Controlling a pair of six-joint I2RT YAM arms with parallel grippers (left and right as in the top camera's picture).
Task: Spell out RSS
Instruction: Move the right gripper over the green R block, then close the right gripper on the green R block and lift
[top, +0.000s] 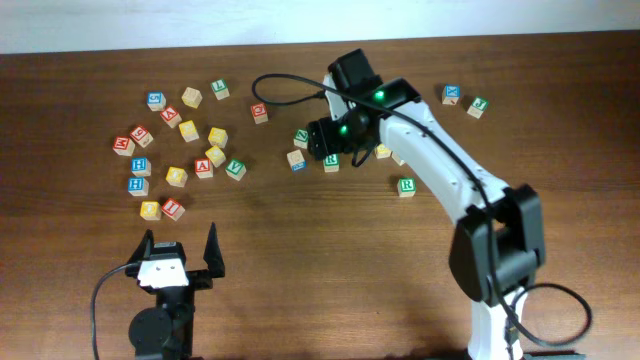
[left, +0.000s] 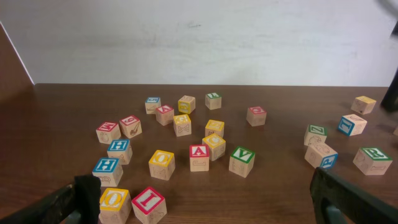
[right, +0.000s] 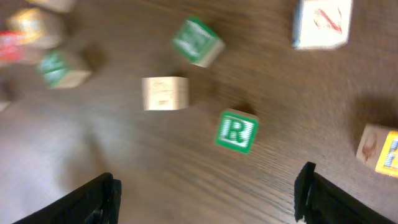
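Observation:
A green R block (top: 331, 160) lies on the table centre, just under my right gripper (top: 326, 140). In the right wrist view the R block (right: 237, 131) lies ahead of the wide-open, empty jaws (right: 208, 193); that view is blurred. A second green R block (top: 405, 186) lies further right and is out of the left wrist view (left: 373, 160). A red block that looks like an S (left: 130, 126) sits in the left cluster. My left gripper (top: 180, 255) is open and empty near the front edge, and its own view (left: 205, 205) shows the same.
Several letter blocks are scattered at the left (top: 180, 150). A green block (top: 301, 137), a plain-faced block (top: 297, 160) and a yellow block (top: 383, 152) crowd the right gripper. A blue block (top: 452, 94) and a green block (top: 477, 107) lie at the back right.

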